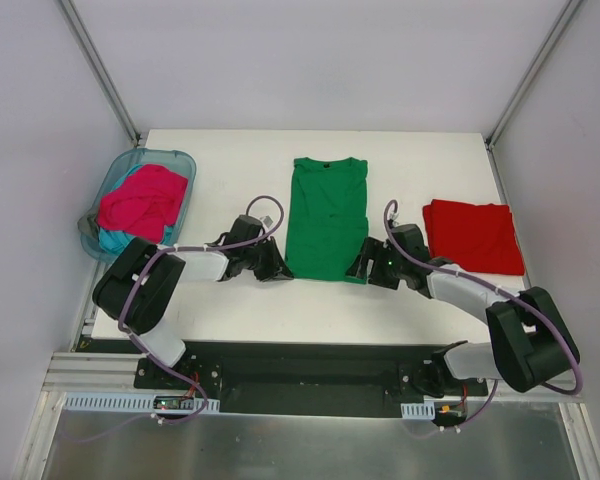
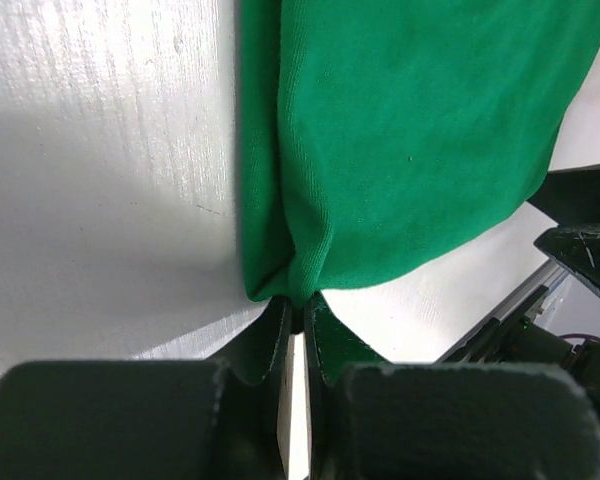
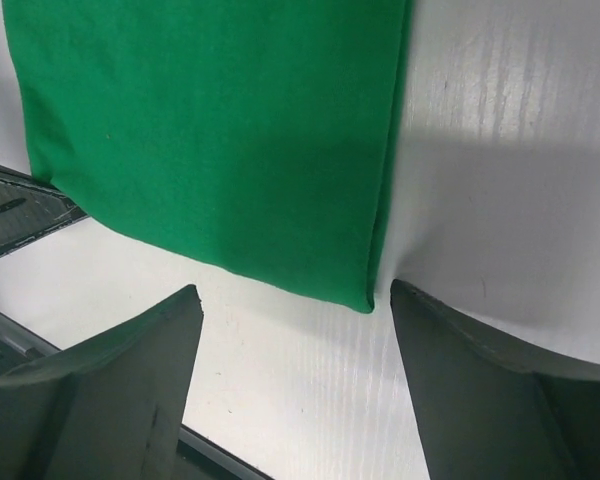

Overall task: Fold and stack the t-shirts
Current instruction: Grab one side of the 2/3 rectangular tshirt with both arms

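A bright green t-shirt [image 1: 325,220] lies flat in the middle of the white table [image 1: 230,310], folded into a long strip with its round neck at the far end. My left gripper [image 1: 280,268] is shut on the shirt's near left corner, and the cloth [image 2: 410,140] bunches between the fingertips of the left gripper [image 2: 298,300]. My right gripper [image 1: 363,268] is at the near right corner. In the right wrist view the right gripper [image 3: 295,295] stands open, and the green shirt's [image 3: 210,140] corner lies just ahead between the fingers, untouched. A folded red t-shirt [image 1: 473,235] lies at the right.
At the table's left edge stands a clear blue basket [image 1: 170,155] that holds a crumpled pink shirt [image 1: 143,200] on top of a teal one [image 1: 115,240]. White walls close in the table on three sides.
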